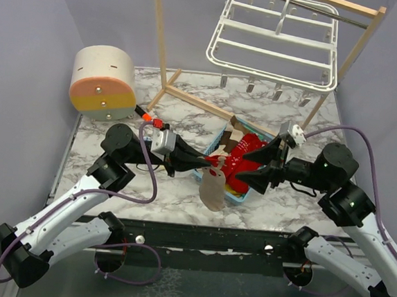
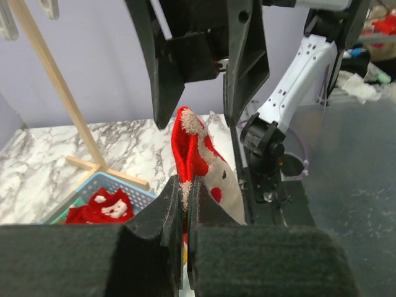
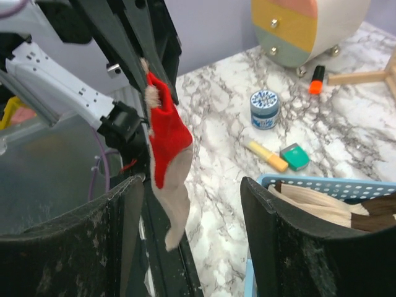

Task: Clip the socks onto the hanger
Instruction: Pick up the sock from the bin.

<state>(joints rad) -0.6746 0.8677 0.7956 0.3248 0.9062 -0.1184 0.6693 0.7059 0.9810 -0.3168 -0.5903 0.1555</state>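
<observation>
A: Where's the sock?
B: One red-and-beige sock (image 1: 213,184) hangs from the left gripper (image 1: 213,163), above the front corner of the light-blue basket (image 1: 245,193). Fingers pressed together, pinching the red cuff; beige foot dangles free.
A: Right side?
B: Right gripper (image 1: 250,165) faces the left one, fingers spread wide. In the left wrist view its fingertips flank the top of the cuff; can't tell if they touch.
A: Rest of the socks?
B: Red socks (image 1: 243,152) piled in the basket, plus beige fabric seen in the right wrist view.
A: Hanger?
B: White hanger (image 1: 274,40) hangs tilted from the wooden stand (image 1: 163,41) at the back, clips (image 1: 252,86) dangling along its lower edge. Well apart from both grippers.
A: Surface?
B: White marble-pattern tabletop (image 1: 180,116), grey veins. On it: pastel drawer box (image 1: 103,83) back left, orange marker (image 1: 152,120) near the stand's foot, small blue tin (image 3: 265,109), yellow marker (image 3: 266,156) and teal eraser (image 3: 294,156) just beside the basket.
A: Room?
B: Plain lavender walls (image 1: 106,8) on three sides. Dark rail (image 1: 197,237) at the near edge.
</observation>
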